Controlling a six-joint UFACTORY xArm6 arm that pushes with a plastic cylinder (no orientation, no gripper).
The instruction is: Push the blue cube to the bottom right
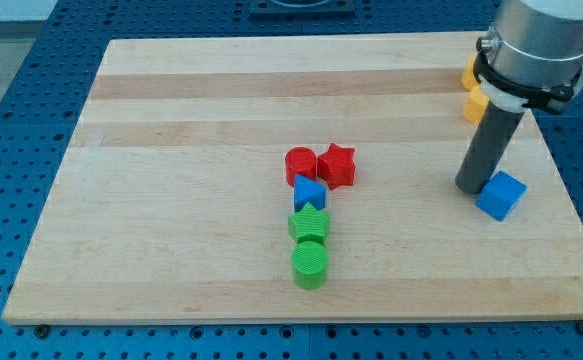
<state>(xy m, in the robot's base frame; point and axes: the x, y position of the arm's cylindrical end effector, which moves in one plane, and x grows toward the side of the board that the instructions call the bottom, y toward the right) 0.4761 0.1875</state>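
The blue cube (501, 195) sits on the wooden board (171, 200) toward the view's right, a little below mid-height. My tip (470, 188) rests on the board just left of the cube, touching or nearly touching its upper left side. The dark rod rises from there up to the grey arm body (531, 45) at the view's top right.
In the board's middle lies a cluster: a red cylinder (300, 163), a red star (337, 165), a blue triangular block (309, 192), a green star (309, 223) and a green cylinder (310, 266). Two yellow blocks (474, 90) sit partly hidden behind the arm at the top right.
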